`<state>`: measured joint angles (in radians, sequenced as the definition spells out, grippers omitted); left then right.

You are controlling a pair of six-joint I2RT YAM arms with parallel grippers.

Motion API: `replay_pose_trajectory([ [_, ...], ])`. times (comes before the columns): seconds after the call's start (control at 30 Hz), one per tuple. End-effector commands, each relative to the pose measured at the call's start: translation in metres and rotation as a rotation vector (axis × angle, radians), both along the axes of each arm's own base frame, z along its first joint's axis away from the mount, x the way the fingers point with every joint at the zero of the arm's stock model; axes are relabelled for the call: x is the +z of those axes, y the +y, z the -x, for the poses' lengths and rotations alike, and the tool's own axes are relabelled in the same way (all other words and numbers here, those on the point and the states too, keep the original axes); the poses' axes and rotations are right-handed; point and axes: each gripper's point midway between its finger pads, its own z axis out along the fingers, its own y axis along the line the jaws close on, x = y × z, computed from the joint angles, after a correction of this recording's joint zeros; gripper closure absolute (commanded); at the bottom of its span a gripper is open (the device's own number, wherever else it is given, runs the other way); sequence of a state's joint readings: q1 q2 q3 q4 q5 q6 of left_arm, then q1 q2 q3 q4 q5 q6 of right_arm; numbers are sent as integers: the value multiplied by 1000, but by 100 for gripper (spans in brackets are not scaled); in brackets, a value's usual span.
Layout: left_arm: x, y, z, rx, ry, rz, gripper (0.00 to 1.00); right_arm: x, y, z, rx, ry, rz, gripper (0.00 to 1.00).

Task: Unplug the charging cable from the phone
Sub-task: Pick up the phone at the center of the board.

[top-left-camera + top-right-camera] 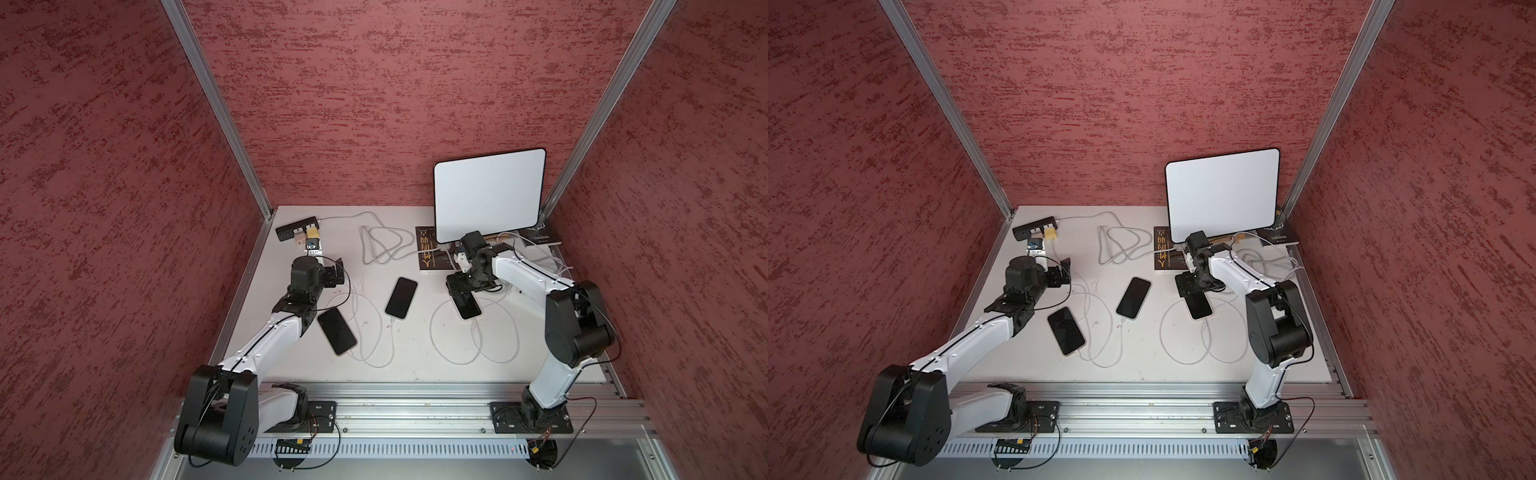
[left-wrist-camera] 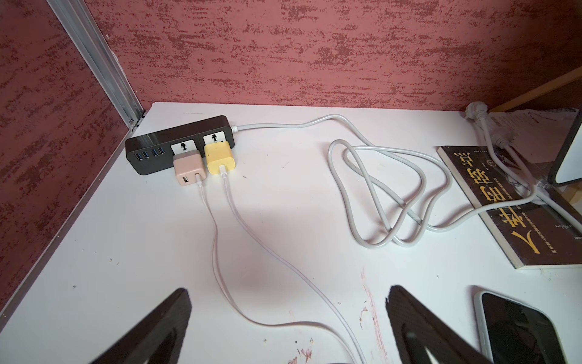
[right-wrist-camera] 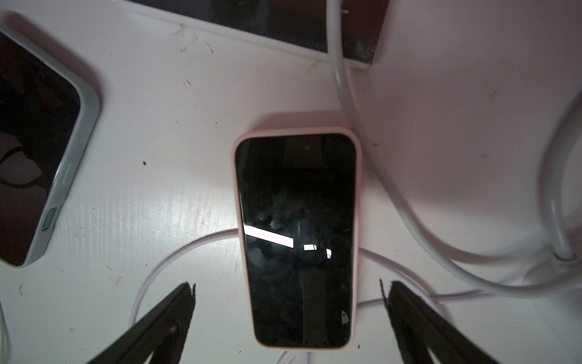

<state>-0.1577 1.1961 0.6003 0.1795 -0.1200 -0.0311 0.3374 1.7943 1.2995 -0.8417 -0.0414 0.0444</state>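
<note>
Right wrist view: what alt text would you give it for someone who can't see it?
A phone in a pink case lies screen up on a white table, the right gripper open over it with its dark jaws on either side. A thin white cable loops beside it; a second phone and a thick white cord lie nearby.

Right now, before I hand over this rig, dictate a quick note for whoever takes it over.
Left gripper: open, empty, near the power strip.
Right gripper: open, empty, over the pink-cased phone.
Its charging cable looks still plugged in; the plug itself is hard to see.
Done: nothing unplugged.
Left: hold the phone, pull the plug.
</note>
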Motion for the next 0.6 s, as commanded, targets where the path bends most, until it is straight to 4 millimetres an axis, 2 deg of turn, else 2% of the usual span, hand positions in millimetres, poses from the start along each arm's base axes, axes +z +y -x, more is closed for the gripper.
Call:
replay_pose_trajectory([
  [0.0,1,1,3,1,-12,34,0,-2,-2,-11,5,-14,51,1],
  [0.2,3,3,4,7,-23,52,0,-15,7,-22,14,-8,34,1],
  [0.57,3,5,5,7,-29,76,0,-36,11,-24,21,17,46,2],
])
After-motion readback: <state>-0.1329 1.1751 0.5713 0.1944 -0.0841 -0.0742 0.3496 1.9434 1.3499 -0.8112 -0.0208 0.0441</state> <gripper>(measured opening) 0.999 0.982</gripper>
